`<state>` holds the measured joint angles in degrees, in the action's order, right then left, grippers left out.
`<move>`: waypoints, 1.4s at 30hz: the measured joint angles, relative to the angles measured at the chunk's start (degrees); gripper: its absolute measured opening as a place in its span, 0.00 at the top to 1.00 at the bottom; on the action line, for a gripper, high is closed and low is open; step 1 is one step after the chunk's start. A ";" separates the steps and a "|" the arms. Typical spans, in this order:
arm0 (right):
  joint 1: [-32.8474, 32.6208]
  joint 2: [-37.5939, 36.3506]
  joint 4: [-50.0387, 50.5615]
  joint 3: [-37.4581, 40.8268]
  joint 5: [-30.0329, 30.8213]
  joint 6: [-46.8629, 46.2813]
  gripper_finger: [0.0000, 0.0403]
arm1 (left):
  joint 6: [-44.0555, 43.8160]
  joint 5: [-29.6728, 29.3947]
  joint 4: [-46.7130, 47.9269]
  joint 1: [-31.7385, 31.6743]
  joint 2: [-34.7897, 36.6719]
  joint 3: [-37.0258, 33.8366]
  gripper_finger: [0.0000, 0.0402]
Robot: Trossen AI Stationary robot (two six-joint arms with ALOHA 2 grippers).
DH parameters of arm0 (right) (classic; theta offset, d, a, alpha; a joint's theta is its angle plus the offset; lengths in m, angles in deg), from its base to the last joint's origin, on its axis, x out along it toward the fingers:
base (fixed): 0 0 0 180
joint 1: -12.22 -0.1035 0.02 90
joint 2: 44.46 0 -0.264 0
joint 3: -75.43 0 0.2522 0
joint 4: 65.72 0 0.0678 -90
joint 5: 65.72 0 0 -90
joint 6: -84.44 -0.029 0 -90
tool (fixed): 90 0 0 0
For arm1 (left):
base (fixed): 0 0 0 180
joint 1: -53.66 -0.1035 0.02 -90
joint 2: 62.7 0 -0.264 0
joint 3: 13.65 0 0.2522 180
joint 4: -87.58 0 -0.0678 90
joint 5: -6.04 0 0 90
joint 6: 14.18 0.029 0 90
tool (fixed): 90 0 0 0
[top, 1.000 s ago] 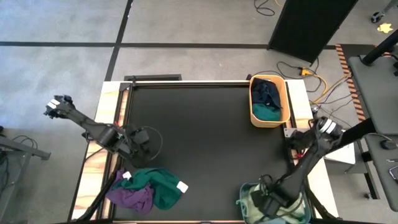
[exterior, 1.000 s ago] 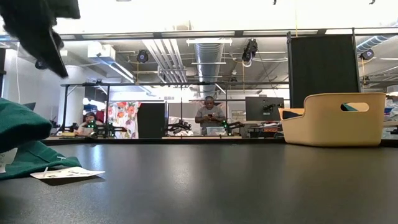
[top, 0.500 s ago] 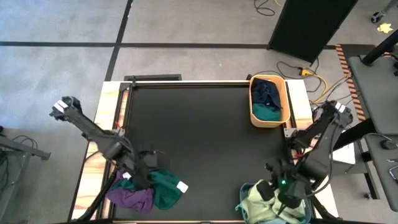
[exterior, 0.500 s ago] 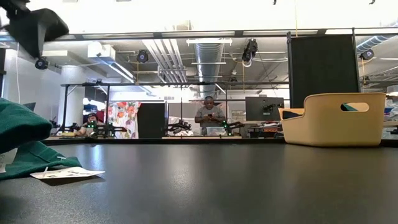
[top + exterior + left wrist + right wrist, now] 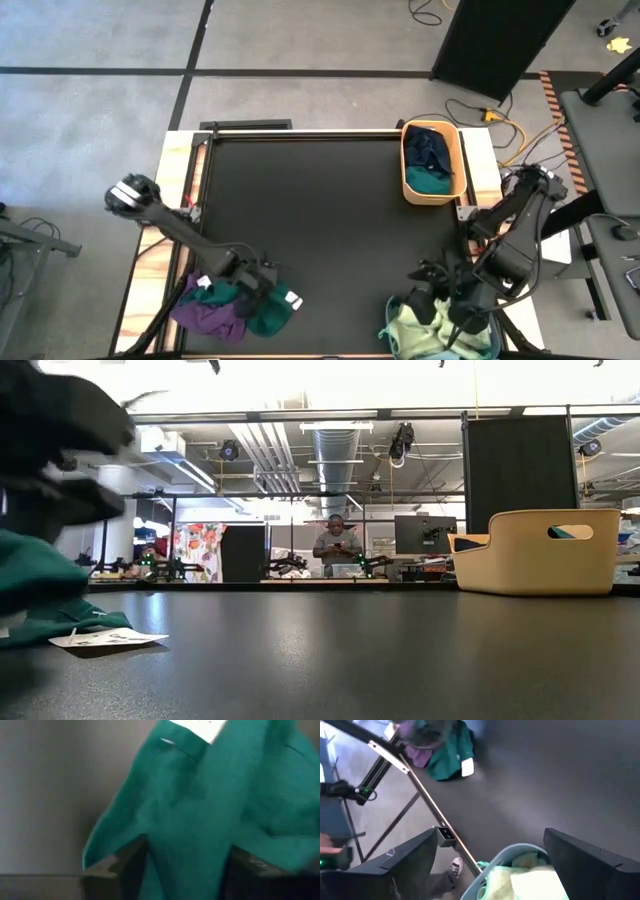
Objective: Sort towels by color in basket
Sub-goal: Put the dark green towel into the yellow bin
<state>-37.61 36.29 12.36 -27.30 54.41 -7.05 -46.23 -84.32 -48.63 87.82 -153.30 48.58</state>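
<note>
A teal green towel (image 5: 270, 305) with a white label (image 5: 293, 299) lies heaped on a purple towel (image 5: 210, 318) by the table's near left corner. My left gripper (image 5: 252, 285) is down over the teal towel, open; in the left wrist view (image 5: 185, 870) a hump of the teal cloth (image 5: 200, 795) fills the gap between its fingers. My right gripper (image 5: 440, 298) hangs open above a pale blue basket (image 5: 392, 308) that holds pale yellow-green towels (image 5: 530, 880). Navy and teal towels lie in a tan basket (image 5: 408, 170). My left gripper comes at the teal towel from above, pointing down, one finger (image 5: 117, 870) on each side of a raised fold (image 5: 185, 835). The fingertips show low in the left wrist view, but I cannot tell whether they touch the cloth. The towel rests on the table and the purple towel.
The tan basket (image 5: 535, 550) stands at the table's far right corner, the pale blue basket (image 5: 515, 851) at the near right edge. The dark tabletop (image 5: 320, 220) stretches between them. A person sits in the room far beyond the table (image 5: 337, 542).
My left gripper has swung from the table's left side toward the near edge and come down over the teal towel. My right gripper has risen from the pale blue basket and now hangs above it. The towels lie where they did.
</note>
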 joint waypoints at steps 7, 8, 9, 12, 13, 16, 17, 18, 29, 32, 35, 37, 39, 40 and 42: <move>1.86 0.46 -0.14 -2.01 -0.07 7.32 0.13 | 5.87 1.45 -11.70 -9.78 -8.59 2.86 0.97; 2.32 0.39 -0.25 -2.46 -0.07 8.36 0.14 | 7.14 1.31 -11.77 -11.68 -9.40 4.12 0.97; 2.70 0.34 -0.19 -3.04 -0.03 9.51 0.14 | 8.52 0.81 -11.22 -13.46 -10.10 5.80 0.97; 3.65 0.26 -0.28 -4.33 0.09 13.55 0.15 | 13.82 0.02 -11.33 -17.75 -10.89 12.58 0.99; 4.02 0.26 -0.27 -4.53 0.08 14.69 0.16 | 15.45 0.05 -11.86 -18.81 -10.82 14.91 0.99; 4.77 0.26 0.06 -4.57 -0.07 16.81 0.16 | 19.97 -1.19 -10.83 -21.04 -10.80 21.17 1.00; 4.96 0.26 0.14 -4.57 -0.06 17.51 0.17 | 21.26 -2.25 -10.27 -21.49 -10.80 23.03 1.00; 5.13 0.26 0.28 -4.57 -0.03 17.91 0.17 | 22.45 -3.29 -10.07 -21.76 -10.71 24.80 1.00; 8.06 2.04 3.67 -2.81 3.25 20.33 0.14 | 21.06 -7.77 -14.50 -22.04 -10.08 20.11 0.94; 11.25 4.99 4.68 -2.75 3.73 26.62 0.13 | 19.25 -5.84 -14.63 -22.04 -9.95 18.43 0.86; 15.99 8.58 2.64 -2.73 -0.02 37.46 0.12 | 19.45 -6.67 -11.91 -21.92 -8.66 18.24 0.76; 19.17 10.88 0.89 -2.73 -3.29 43.57 0.13 | 19.56 -9.05 -6.62 -21.92 -7.52 18.93 0.68; 22.24 13.16 -1.30 -2.73 -5.38 48.53 0.13 | 20.14 -11.31 -0.93 -21.83 -5.57 20.05 0.61; 23.63 14.21 -2.63 -2.73 -5.84 51.00 0.13 | 20.28 -11.70 1.44 -21.62 -4.29 20.55 0.57; 26.36 16.45 -6.01 -2.73 -6.37 55.44 0.14 | 19.48 -11.78 5.77 -20.85 -0.88 21.35 0.51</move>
<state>-11.25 52.74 6.34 -30.04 48.03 48.39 -26.74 -96.10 -42.86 66.97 -154.18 69.94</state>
